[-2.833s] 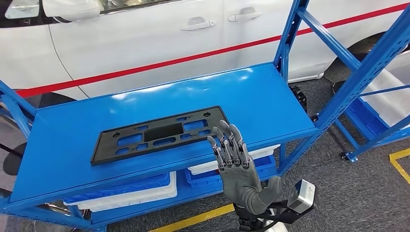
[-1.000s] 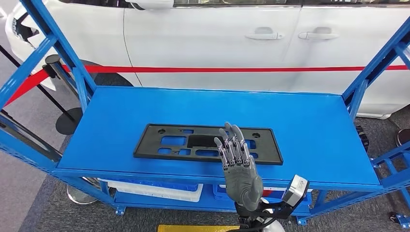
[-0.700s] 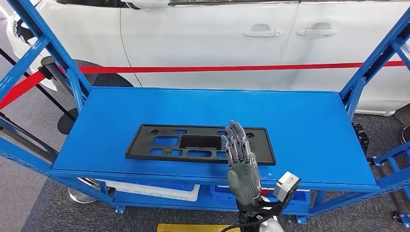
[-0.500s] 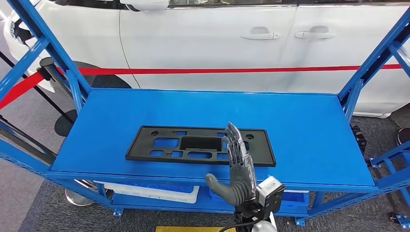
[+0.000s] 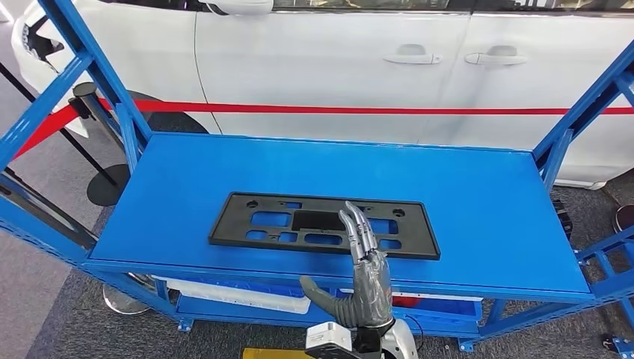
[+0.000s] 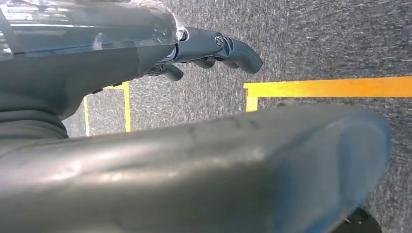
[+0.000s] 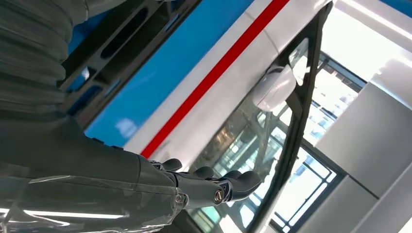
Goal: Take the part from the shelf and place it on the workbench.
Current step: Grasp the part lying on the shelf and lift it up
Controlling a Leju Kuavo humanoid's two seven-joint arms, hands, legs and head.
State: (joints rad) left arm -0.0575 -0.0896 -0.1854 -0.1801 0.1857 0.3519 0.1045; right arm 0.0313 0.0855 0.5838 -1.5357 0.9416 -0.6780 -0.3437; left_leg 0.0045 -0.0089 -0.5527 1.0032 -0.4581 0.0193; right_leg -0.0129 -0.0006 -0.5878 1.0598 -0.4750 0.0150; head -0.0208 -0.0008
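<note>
The right hand (image 5: 364, 278) is lowering at the shelf's near edge, fingers straight and thumb out to the side, holding nothing. Its fingertips (image 5: 353, 215) are overlapping the part (image 5: 323, 224) in the head view; contact can't be judged. The black part is lying flat on the blue shelf (image 5: 478, 202). Beyond, a white car (image 5: 336, 67) is standing behind a red tape (image 5: 374, 110). The left hand (image 6: 214, 48) is hanging over grey floor (image 6: 316, 43), empty, fingers loosely curled.

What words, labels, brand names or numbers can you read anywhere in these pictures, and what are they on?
None can be read.
Black part on the blue shelf: no lettering visible.
White car: door panels and handles, no badge or plate.
Red stripe and yellow floor line: plain markings, no text.
</note>
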